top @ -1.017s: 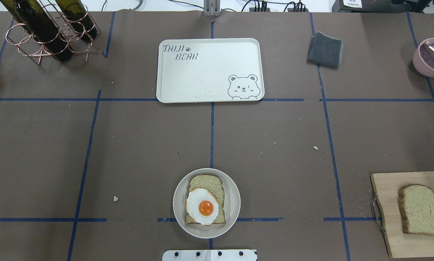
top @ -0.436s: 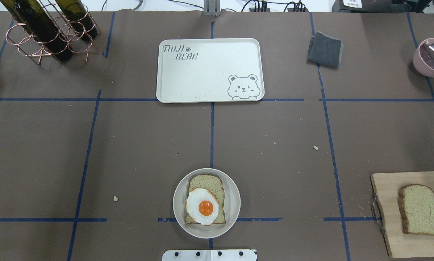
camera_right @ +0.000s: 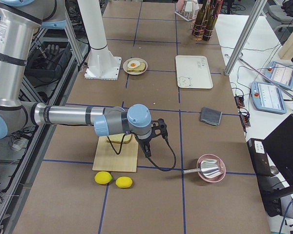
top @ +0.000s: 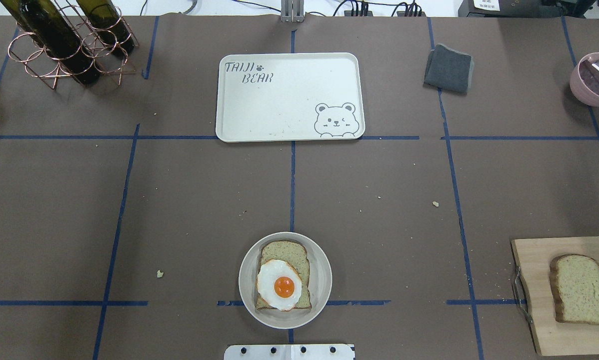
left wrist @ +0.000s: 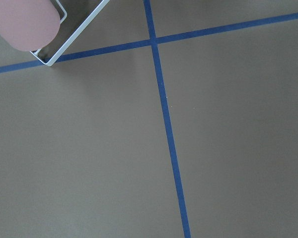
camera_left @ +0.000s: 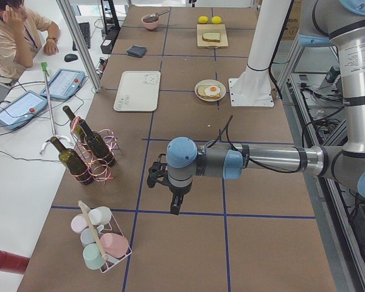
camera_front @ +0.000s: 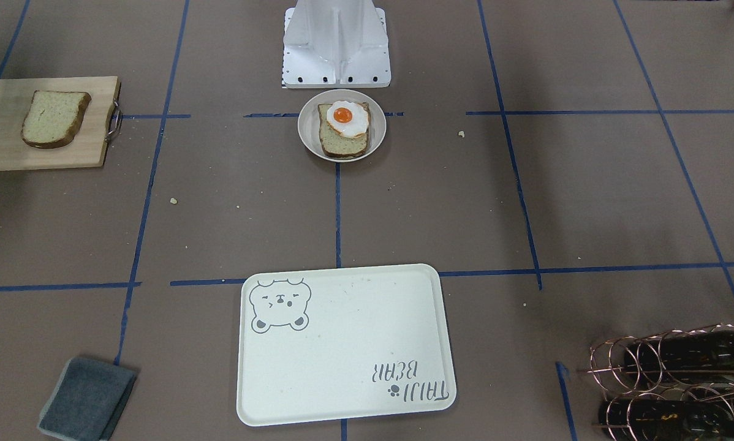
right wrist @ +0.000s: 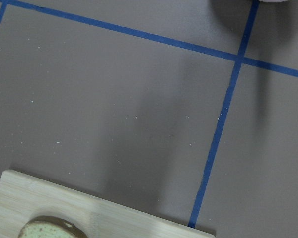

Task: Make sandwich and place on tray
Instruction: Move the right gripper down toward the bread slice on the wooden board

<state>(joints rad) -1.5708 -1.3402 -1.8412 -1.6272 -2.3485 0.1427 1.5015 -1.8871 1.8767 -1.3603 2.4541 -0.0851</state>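
Brown surface (top: 179,200) is carrying egg-topped bread (top: 283,280) in a dish (top: 322,280), spare slice (top: 582,290) on a board (top: 539,325). I am judging both soft, crumbly: grip crusts lightly. My left fingers (camera_left: 176,205), right fingers (camera_right: 146,148): spread, I cannot tell.

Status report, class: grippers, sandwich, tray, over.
Left gripper, right gripper aloft at table ends, state unclear. Egg on slice in dish; second slice on board. Tray bare. Only crumbs between.

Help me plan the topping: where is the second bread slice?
Overhead view, lower right: the bread slice lies on the wooden cutting board.
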